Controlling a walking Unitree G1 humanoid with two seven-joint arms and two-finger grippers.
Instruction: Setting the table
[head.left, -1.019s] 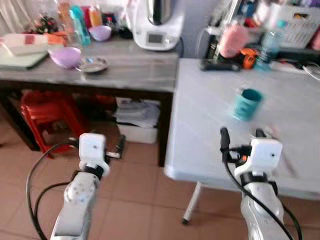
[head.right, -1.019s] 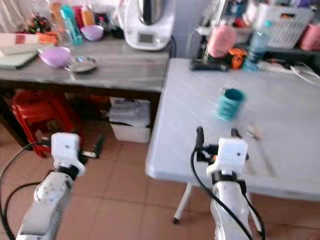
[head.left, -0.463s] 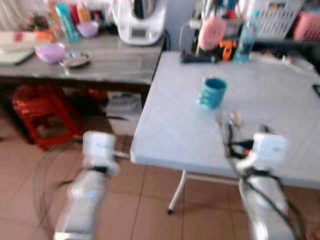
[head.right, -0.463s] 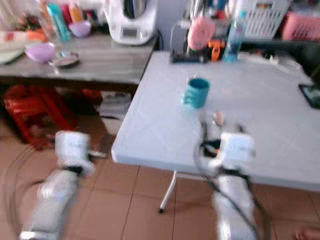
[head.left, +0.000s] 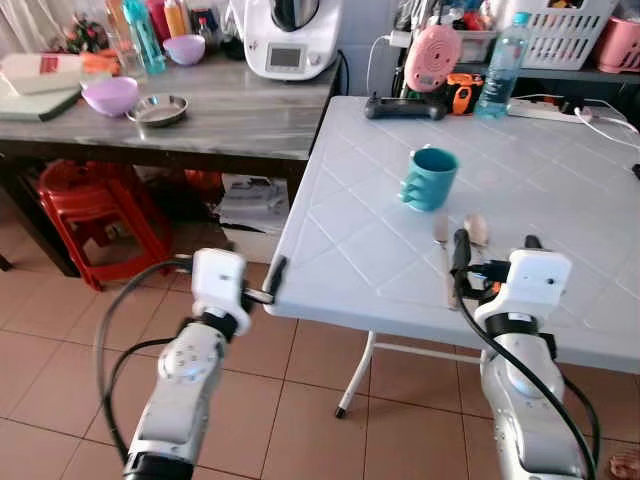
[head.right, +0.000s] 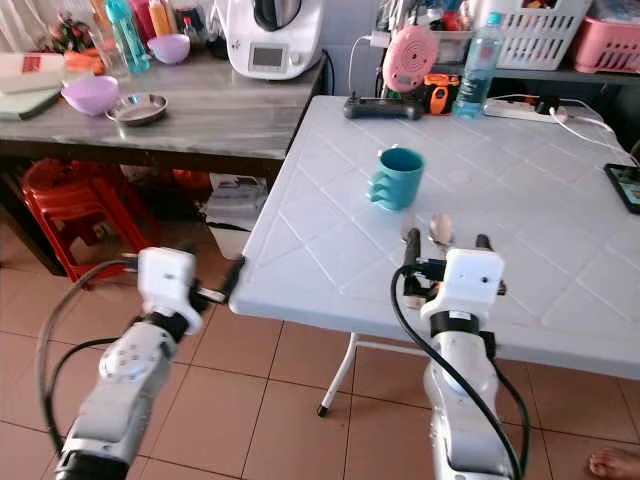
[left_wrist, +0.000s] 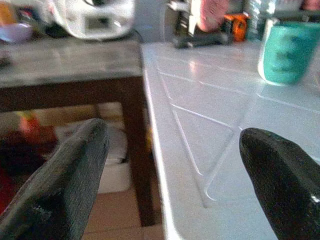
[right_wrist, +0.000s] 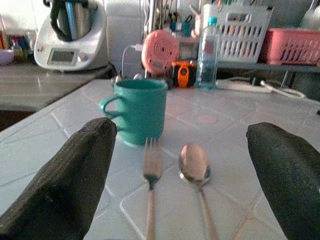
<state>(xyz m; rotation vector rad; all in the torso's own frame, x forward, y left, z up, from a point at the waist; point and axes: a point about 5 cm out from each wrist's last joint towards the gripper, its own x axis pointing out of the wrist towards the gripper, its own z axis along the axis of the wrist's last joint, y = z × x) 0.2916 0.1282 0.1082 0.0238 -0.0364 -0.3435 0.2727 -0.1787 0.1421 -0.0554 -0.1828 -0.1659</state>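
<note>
Right wrist view shows the right tool (right_wrist: 177, 170) with its fingers spread wide apart, low over the white tabletop (head.left: 560, 190); a fork (right_wrist: 151, 175) and a spoon (right_wrist: 194, 167) lie side by side between them, just before a teal mug (right_wrist: 139, 110); the left tool (left_wrist: 170, 175), fingers also apart, hangs at the tabletop's near corner, holding nothing.

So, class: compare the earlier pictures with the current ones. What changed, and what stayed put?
Mostly the camera moved: the robot stepped closer and turned toward the white table. The right gripper now hovers open over the fork and spoon; the left gripper reached the table's corner. The teal mug stayed put; nothing was grasped.
</note>
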